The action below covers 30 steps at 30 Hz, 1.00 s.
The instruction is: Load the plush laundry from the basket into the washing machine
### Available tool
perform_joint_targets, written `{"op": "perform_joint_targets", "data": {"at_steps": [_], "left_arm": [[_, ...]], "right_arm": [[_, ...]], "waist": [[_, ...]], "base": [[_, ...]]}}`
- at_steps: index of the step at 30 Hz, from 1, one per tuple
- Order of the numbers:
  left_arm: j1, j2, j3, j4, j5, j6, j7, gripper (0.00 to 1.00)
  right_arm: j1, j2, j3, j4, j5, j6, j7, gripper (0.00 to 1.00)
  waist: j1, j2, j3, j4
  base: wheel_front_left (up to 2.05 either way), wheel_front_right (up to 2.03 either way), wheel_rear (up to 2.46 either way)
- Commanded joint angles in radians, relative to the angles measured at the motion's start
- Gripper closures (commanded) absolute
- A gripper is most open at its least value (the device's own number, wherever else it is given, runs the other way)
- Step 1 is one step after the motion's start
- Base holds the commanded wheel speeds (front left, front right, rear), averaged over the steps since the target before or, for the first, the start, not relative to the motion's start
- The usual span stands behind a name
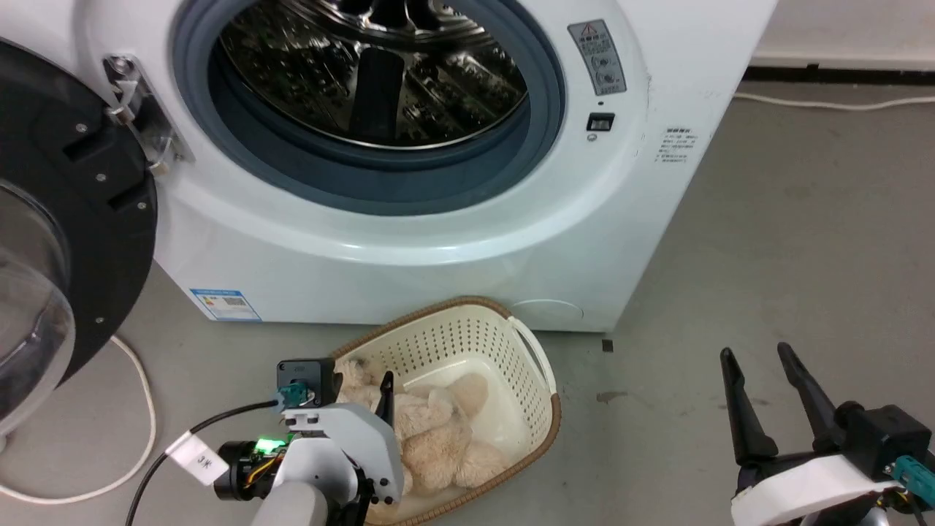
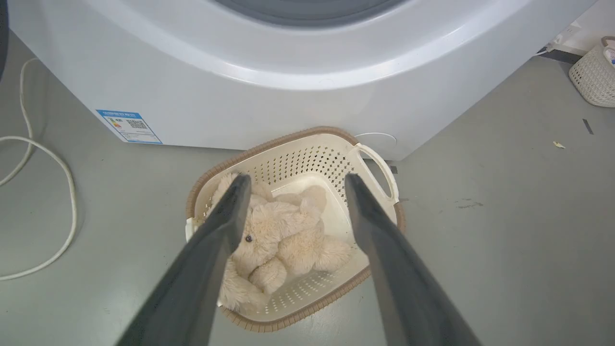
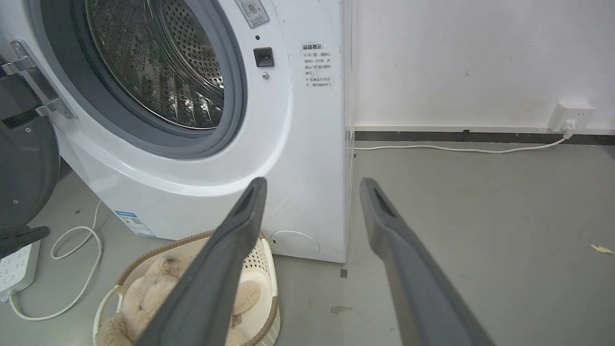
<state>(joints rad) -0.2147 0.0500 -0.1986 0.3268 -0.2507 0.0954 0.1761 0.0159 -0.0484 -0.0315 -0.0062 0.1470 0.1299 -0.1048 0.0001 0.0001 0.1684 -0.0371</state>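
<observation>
A fluffy cream teddy bear (image 1: 442, 438) lies curled in the cream basket (image 1: 537, 409), which stands on the floor against the washing machine (image 1: 438, 248). The washer's steel drum (image 1: 372, 69) gapes, its black-rimmed glass door (image 1: 66, 241) swung out to the left. My left gripper (image 2: 293, 185) hangs open above the basket, its fingers straddling the bear (image 2: 283, 238) without touching it. In the head view the left arm (image 1: 336, 446) covers the basket's near left corner. My right gripper (image 1: 756, 358) stands open over bare floor at the lower right, holding nothing.
A white cable (image 1: 139, 416) loops on the grey floor left of the basket, and a power strip (image 3: 14, 266) lies near it. Another cable (image 3: 456, 149) runs along the wall to a socket. A second small basket (image 2: 593, 77) stands far right.
</observation>
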Motion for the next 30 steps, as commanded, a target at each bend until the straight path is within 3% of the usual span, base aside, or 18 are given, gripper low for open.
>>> {"op": "perform_joint_targets", "data": {"at_steps": [1, 11, 30], "left_arm": [[-0.029, 0.002, -0.014, 0.029, -0.02, 0.011, 0.016, 0.0], [-0.085, 0.017, -0.053, 0.123, -0.059, 0.035, 0.06, 0.0], [-0.264, 0.074, -0.119, 0.297, -0.146, 0.118, 0.098, 0.0]], "right_arm": [[-0.014, -0.001, -0.005, -0.005, 0.017, 0.0, -0.012, 0.0], [-0.026, -0.001, -0.013, -0.012, 0.048, 0.0, -0.03, 0.0], [-0.058, -0.001, -0.027, -0.046, 0.126, 0.001, -0.074, 0.0]], "waist": [[-0.0001, -0.0001, 0.021, -0.007], [-0.0001, -0.0001, 0.098, -0.024], [-0.0001, -0.0001, 0.338, -0.045]], "base": [[0.0, 0.0, 0.0], [0.0, 0.0, 0.0], [0.0, 0.0, 0.0]]}}
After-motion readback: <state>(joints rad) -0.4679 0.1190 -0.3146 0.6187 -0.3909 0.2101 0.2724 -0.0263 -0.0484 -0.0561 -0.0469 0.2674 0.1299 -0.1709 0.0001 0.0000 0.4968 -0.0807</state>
